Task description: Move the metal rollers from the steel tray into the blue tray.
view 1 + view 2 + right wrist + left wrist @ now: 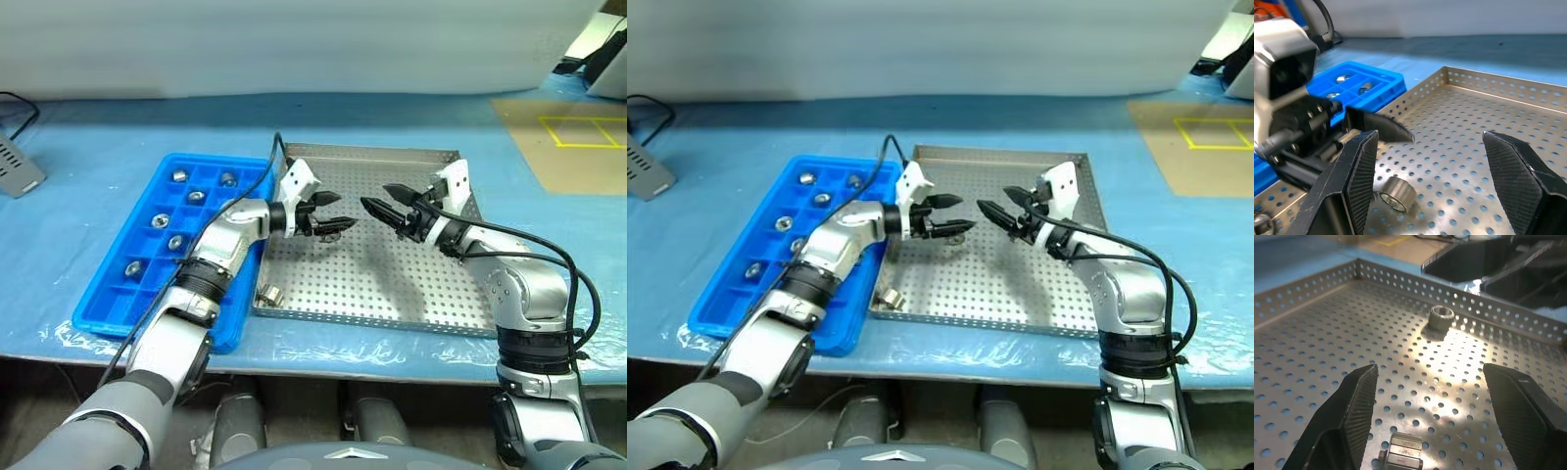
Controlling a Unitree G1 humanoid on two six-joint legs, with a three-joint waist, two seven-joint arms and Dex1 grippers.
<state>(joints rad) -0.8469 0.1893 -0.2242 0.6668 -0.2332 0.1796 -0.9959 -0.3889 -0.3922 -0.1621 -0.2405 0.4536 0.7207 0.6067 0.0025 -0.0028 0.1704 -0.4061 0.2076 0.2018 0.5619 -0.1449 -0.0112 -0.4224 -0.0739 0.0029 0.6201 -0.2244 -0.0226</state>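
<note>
Two grippers, left gripper [333, 213] and right gripper [377, 199], are hovering open and empty over the steel tray [392, 294], tips facing; rollers [162, 221] are sitting in the blue tray [103, 294].

You see a perforated, matt-grey metal steel tray [431, 304], shiny metal rollers [1396, 193], a glossy plastic blue tray [103, 304], and crinkly blue film over the counter [88, 211].

Blue-covered table [118, 137]; on it a blue tray [108, 294] just beside a steel tray [377, 154], left of it; a grey device [18, 166] at far left; a brown sheet [573, 147] with yellow lines at far right.
</note>
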